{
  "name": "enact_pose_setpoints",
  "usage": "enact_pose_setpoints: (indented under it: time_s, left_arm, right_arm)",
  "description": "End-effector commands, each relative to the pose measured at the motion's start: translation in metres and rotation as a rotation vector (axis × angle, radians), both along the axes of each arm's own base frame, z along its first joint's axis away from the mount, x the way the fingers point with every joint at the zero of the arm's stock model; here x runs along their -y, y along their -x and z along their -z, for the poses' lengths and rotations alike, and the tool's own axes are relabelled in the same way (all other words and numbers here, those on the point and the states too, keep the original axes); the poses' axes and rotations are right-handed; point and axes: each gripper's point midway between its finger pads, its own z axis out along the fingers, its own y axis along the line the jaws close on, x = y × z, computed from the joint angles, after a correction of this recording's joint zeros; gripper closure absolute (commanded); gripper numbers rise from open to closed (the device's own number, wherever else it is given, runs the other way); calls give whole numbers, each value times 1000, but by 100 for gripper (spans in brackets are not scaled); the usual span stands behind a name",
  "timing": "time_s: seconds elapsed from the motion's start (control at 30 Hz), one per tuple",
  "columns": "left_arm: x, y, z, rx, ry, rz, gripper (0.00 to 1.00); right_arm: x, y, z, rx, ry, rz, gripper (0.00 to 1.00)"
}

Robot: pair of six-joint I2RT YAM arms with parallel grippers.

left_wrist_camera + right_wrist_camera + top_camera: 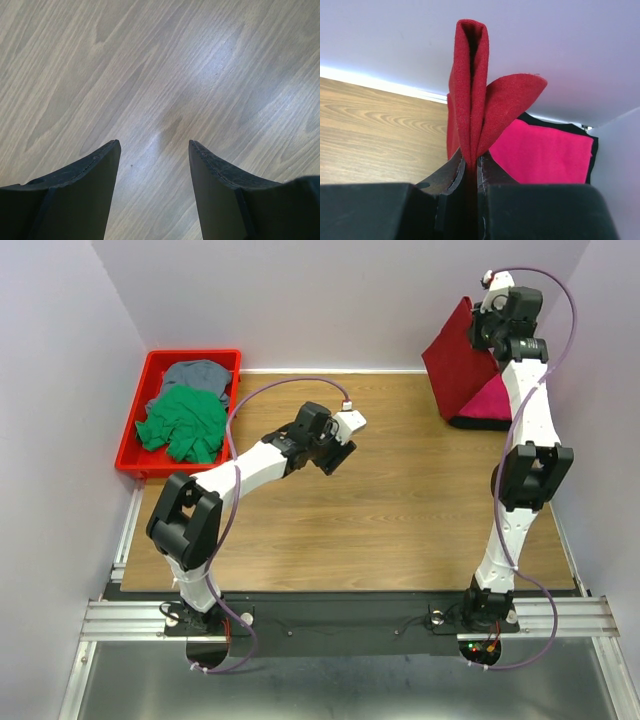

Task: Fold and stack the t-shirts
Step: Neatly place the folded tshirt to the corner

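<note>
At the wooden table's (400, 510) far right corner my right gripper (471, 162) pinches the dark red t-shirt (470, 90) above the pink t-shirt (540, 152); my left gripper (155, 150) hangs wide, empty. This is the stacking step, I judge: next, lower it squarely.

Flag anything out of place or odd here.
The dark red shirt hangs tent-like from the right jaws above the pink shirt, not lying flat. The green shirt and grey shirt lie crumpled in the red tray.
</note>
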Motion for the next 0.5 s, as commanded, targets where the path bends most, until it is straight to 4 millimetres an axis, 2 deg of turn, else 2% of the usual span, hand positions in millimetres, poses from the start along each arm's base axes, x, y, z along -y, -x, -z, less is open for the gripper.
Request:
enact_pose_setpoints:
  time_s: [0.0, 0.23, 0.47]
  left_arm:
    - [13, -9, -19, 34, 37, 16, 32]
    - [17, -8, -14, 14, 29, 46, 32]
    - [20, -11, -12, 3, 25, 50, 32]
  right_arm:
    - [23, 8, -66, 164, 59, 35, 100]
    - [45, 0, -36, 114, 102, 52, 99]
    - [74, -8, -21, 99, 151, 72, 99]
